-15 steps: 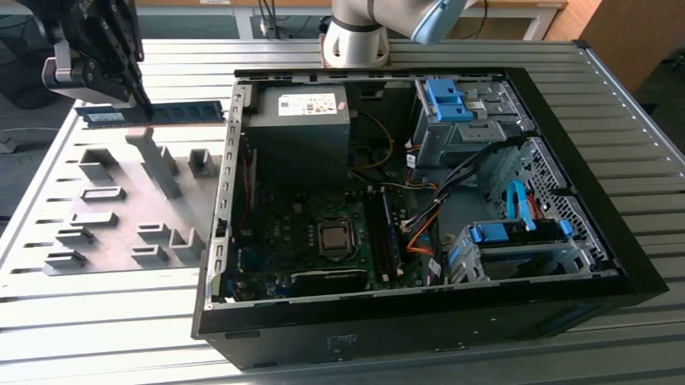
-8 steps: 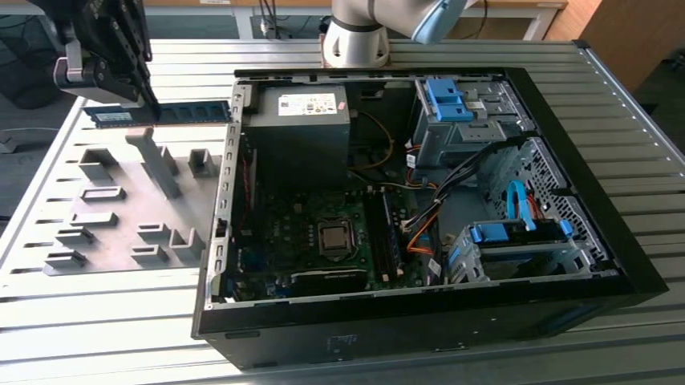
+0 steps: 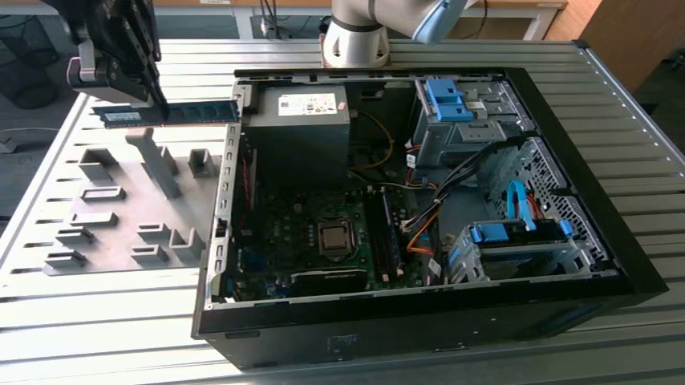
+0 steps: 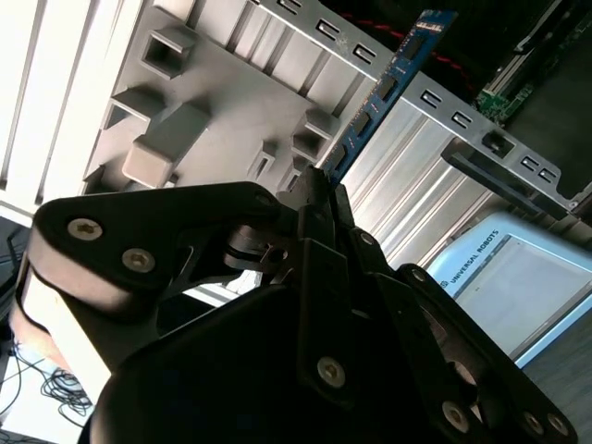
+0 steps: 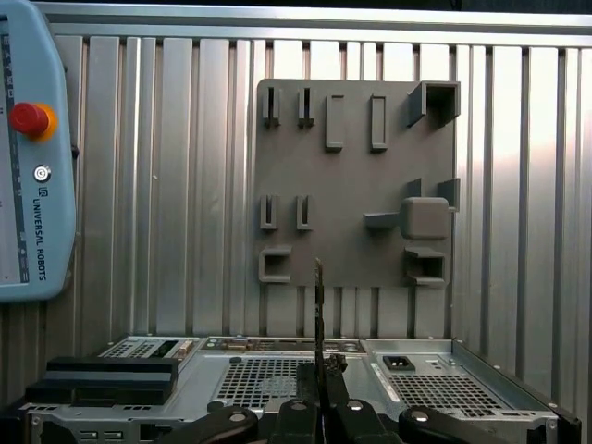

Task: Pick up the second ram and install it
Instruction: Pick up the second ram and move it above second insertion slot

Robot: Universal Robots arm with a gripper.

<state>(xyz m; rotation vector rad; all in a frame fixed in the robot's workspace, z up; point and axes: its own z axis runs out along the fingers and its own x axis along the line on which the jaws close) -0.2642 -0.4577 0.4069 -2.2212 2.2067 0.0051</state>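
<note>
The second ram (image 3: 172,114), a long thin dark blue stick with a pale blue label, hangs level in the air above the grey fixture plate (image 3: 118,204), just outside the open computer case (image 3: 428,200). My gripper (image 3: 134,103) is shut on it near its middle. In the second wrist view the ram (image 4: 384,88) sticks out from between the black fingers (image 4: 314,199) toward the case wall. In the first wrist view the ram (image 5: 319,310) appears edge-on, rising from the gripper (image 5: 319,381).
Grey fixture blocks (image 3: 160,164) stand up from the plate under the ram. Inside the case lie the power supply (image 3: 300,120), the motherboard (image 3: 321,241) with its dark memory slots (image 3: 383,233), cables and blue drive bays (image 3: 514,237). A teach pendant (image 5: 28,157) lies on the slatted table.
</note>
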